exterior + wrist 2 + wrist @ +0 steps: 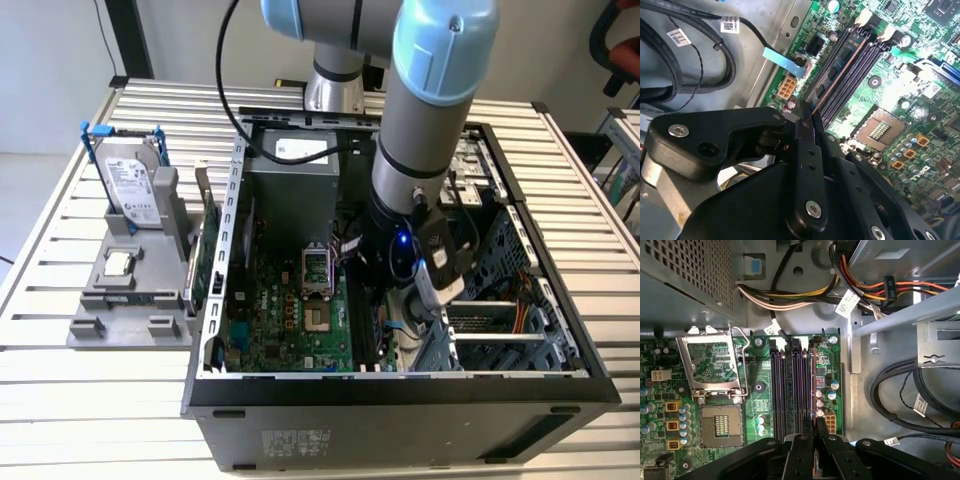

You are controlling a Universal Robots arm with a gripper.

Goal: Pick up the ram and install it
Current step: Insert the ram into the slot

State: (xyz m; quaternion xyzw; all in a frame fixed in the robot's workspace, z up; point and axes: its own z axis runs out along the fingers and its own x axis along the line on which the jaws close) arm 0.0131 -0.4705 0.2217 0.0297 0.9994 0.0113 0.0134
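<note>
Slatted white metal tabletop (60, 380) carries an open black desktop computer case (400, 410), and your grey-and-blue robot arm (420, 110) reaches down into it. Look at the black two-fingered gripper (807, 117) in the second wrist view: its fingers are pressed together on the long, thin, dark-green ram stick (832, 82), seen edge-on as a coppery line running forward from the fingertips. That stick sits directly ahead of and below the gripper, lying along the row of dark memory slots (790, 385) on the green motherboard (715, 405), between white end latches (862, 20). I judge you are in the install step: the pick-up is done and the stick is lined up with, or already partly entered into, a slot; whether it is fully seated I cannot tell. To the gripper's side lie the open silver processor socket (715, 365) and bundled black cables (900, 385). Seating calls for a straight, even press along the slot, with no tilt, until both latches close.
</note>
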